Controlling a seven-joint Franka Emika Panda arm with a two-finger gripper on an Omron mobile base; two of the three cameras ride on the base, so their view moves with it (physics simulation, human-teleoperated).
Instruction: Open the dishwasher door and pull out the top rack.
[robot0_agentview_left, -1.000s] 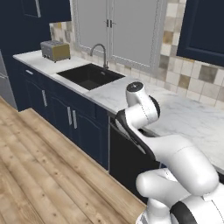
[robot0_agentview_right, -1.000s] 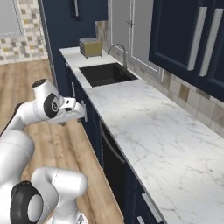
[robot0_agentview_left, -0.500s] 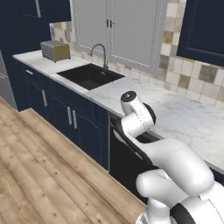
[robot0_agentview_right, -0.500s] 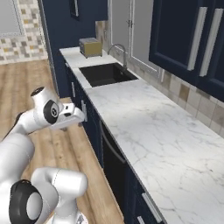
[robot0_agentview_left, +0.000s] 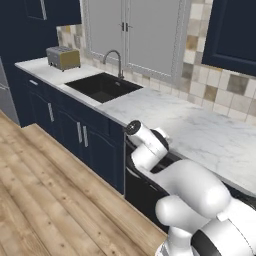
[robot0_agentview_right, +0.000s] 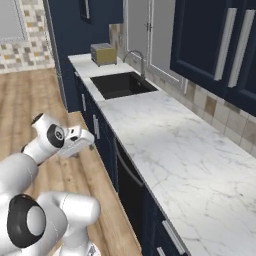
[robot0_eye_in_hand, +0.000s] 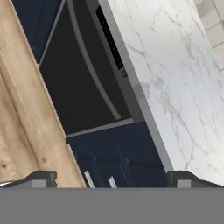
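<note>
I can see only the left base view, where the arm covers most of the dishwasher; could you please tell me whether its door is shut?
Observer: Yes. In the hand view the dishwasher door lies flush with the navy cabinet fronts, closed under the marble counter.
Operator: Thank you. Can you see the handle?
Observer: In the hand view the long curved bar handle runs along the door's top edge, with nothing touching it.
Operator: And how does the gripper stand?
Observer: The gripper is open; its two tips sit far apart, short of the door, holding nothing.
Operator: Where is the hand overall?
Observer: In the right base view it hangs out over the wooden floor, in front of the cabinets.
</note>
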